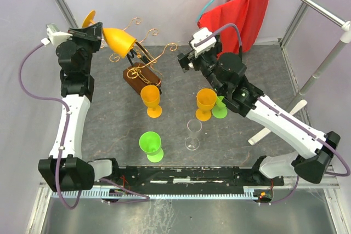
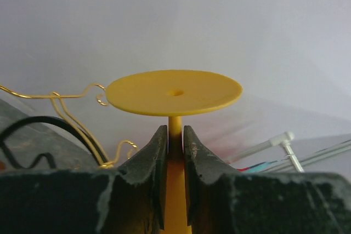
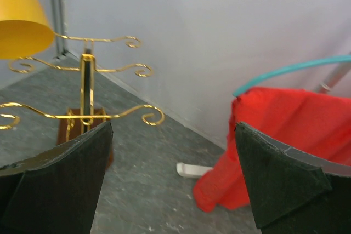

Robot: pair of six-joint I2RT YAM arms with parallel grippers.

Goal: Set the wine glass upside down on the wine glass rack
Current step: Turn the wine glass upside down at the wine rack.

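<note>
The yellow wine glass (image 1: 119, 41) is up in the air at the far left of the table (image 1: 258, 75), turned over so its flat foot faces up and away and its bowl opens down toward the wine glass rack (image 1: 143, 65). From above, the bowl sits over the rack's left-hand wire arms. The right wrist view puts the bowl (image 3: 19, 20) at the level of the top curled arm, rim just against it in the picture, but whether they touch cannot be told.

The left gripper (image 1: 98, 27) is clamped on the glass's thin stem, just under the foot. In its own camera, both dark fingers press the stem from either side, with the round yellow foot (image 2: 174, 92) spread above them.

The rack (image 3: 88, 80) stands upright on its dark brown base, with copper wire arms curling out at several heights and a black loop.

The right gripper (image 1: 184, 61) hovers to the right of the rack, apart from it. Its jaws are spread wide with nothing between them (image 3: 173, 130).

Nearer the arms, 5 more glasses stand upright:
- 1 orange glass (image 1: 151, 100), just in front of the rack base
- 1 second orange glass (image 1: 205, 103)
- 1 green glass (image 1: 220, 109), tucked behind the second orange one
- 1 clear glass (image 1: 193, 134)
- 1 other green glass (image 1: 151, 145)

A red cloth (image 1: 247, 17) hangs at the far right.
</note>
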